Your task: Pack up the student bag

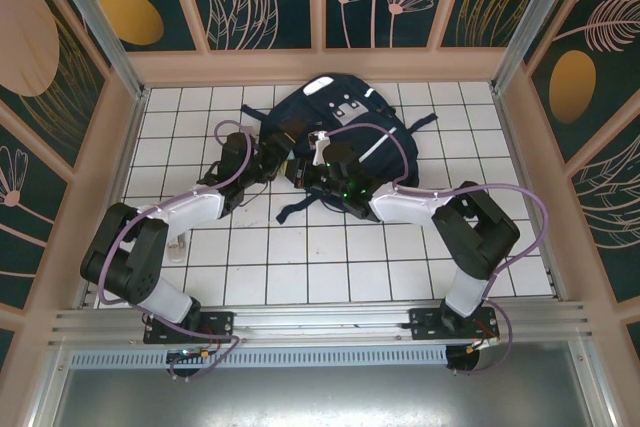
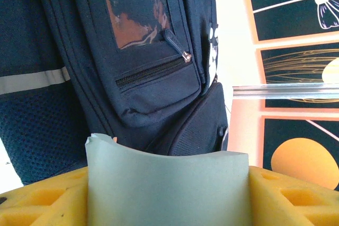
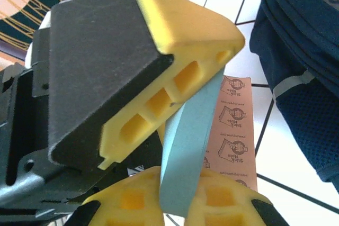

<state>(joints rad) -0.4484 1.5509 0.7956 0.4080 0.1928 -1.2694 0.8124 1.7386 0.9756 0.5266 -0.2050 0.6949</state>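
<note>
Two grippers meet on one pale card (image 2: 164,168). I see the left gripper (image 2: 167,197) holding it bowed between widely set fingers. The right gripper (image 3: 180,197) pinches its edge, narrow, with a brown printed slip (image 3: 235,125) just behind. The student bag (image 1: 300,105) lies at the far middle of the white-tiled bench (image 1: 300,267), just beyond both grippers.
</note>
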